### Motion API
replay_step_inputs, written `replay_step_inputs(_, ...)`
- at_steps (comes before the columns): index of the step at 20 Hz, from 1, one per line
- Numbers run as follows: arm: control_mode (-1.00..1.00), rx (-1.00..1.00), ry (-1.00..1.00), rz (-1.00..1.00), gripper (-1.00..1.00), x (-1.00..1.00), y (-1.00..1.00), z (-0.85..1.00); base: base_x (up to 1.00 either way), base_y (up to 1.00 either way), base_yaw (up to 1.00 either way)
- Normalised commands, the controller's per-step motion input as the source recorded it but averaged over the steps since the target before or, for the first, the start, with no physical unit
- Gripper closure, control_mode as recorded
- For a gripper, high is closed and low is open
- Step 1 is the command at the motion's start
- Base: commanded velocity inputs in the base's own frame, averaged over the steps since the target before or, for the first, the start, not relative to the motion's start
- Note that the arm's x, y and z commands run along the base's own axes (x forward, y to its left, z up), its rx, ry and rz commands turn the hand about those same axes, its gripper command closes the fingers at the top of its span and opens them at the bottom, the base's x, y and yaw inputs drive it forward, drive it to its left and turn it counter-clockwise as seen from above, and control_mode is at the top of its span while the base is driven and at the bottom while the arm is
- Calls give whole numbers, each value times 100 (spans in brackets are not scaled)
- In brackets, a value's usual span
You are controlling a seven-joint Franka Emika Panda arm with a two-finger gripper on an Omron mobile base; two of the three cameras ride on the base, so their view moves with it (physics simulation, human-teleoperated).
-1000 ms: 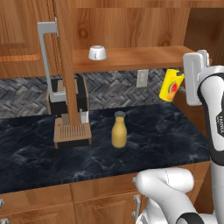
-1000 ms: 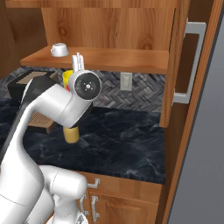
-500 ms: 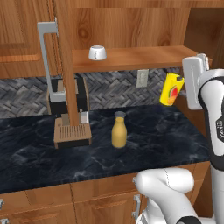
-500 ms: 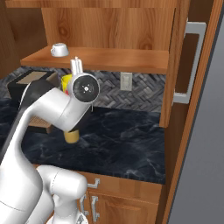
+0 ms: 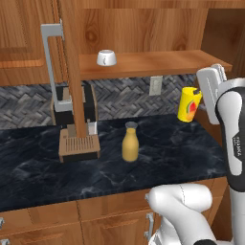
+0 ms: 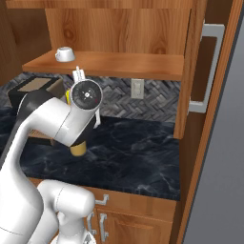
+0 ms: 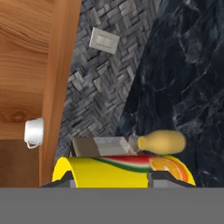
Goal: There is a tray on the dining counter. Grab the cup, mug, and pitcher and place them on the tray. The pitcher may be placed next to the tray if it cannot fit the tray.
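Note:
The yellow cup (image 5: pixel 189 104) with its red-orange mark hangs tilted in the air over the right end of the black counter, and my gripper (image 5: pixel 200 97) is shut on it. In the hand view the cup (image 7: pixel 124 170) lies across the bottom between the fingertips (image 7: pixel 65 180). The mustard pitcher (image 5: pixel 130 142) stands upright on the counter left of the cup; it appears as pitcher (image 7: pixel 162 141) and, partly behind my arm, pitcher (image 6: pixel 78 148). A white mug (image 5: pixel 106 58) sits on the wooden shelf, also mug (image 6: pixel 65 54) and mug (image 7: pixel 34 132). The tray and dining counter are out of view.
A coffee machine (image 5: pixel 75 119) on a wooden grate stands at the left behind an open cabinet door (image 5: pixel 72 67) with a grey handle. A wall outlet (image 5: pixel 155 85) sits in the herringbone backsplash. A tall wooden cabinet (image 6: pixel 205 95) bounds the right side.
The gripper has carried the cup slightly downward, away from the shelf edge. Pitcher and mug have not moved.

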Motion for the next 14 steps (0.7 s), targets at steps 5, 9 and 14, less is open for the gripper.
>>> replay_step_inputs(5, -100, 0, 2, 0, 100, -15, -2, -10, 0, 0, 0)
replay_step_inputs(9, -100, -1, 3, 0, 100, -5, 3, -5, 0, 0, 0)
replay_step_inputs(14, -100, 0, 1, 0, 100, 0, 0, 0, 0, 0, 0)
